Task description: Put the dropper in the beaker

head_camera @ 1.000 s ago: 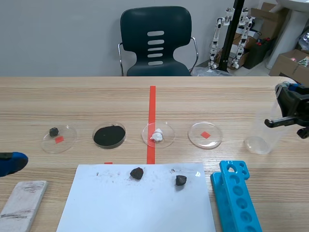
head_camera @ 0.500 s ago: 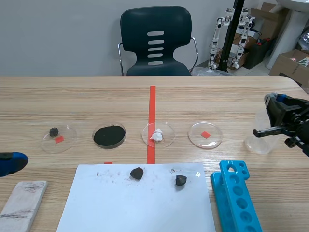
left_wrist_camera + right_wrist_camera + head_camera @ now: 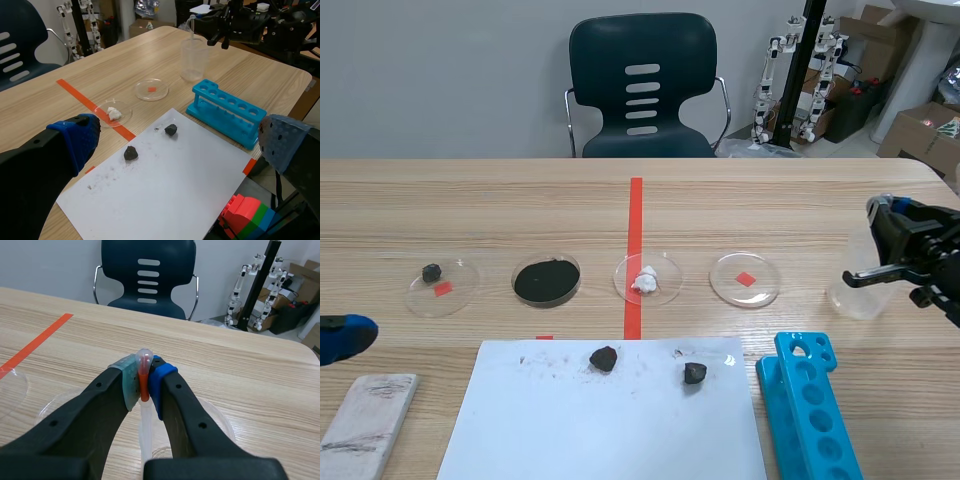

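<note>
My right gripper (image 3: 144, 385) is shut on the dropper (image 3: 144, 360), pinching its orange neck just under the clear bulb. The dropper's clear tube hangs down from the fingers into the mouth of the clear beaker (image 3: 220, 421) below. In the scene view the right gripper (image 3: 888, 215) is over the beaker (image 3: 858, 288) at the table's right edge. From the left wrist view the beaker (image 3: 194, 60) stands far ahead, beyond the rack. My left gripper (image 3: 177, 137) stays open with nothing in it, high at the table's left side (image 3: 342, 335).
Several petri dishes run across the table: one with a dark lump (image 3: 442, 285), one with black powder (image 3: 547, 281), one with a white lump (image 3: 647, 278), one bare (image 3: 745, 278). A blue tube rack (image 3: 810, 405), a white sheet (image 3: 605, 415) with two dark lumps and a grey block (image 3: 365, 425) lie near the front.
The right gripper has come down and a little to the left with the dropper, settling over the beaker. The left arm has not moved.
</note>
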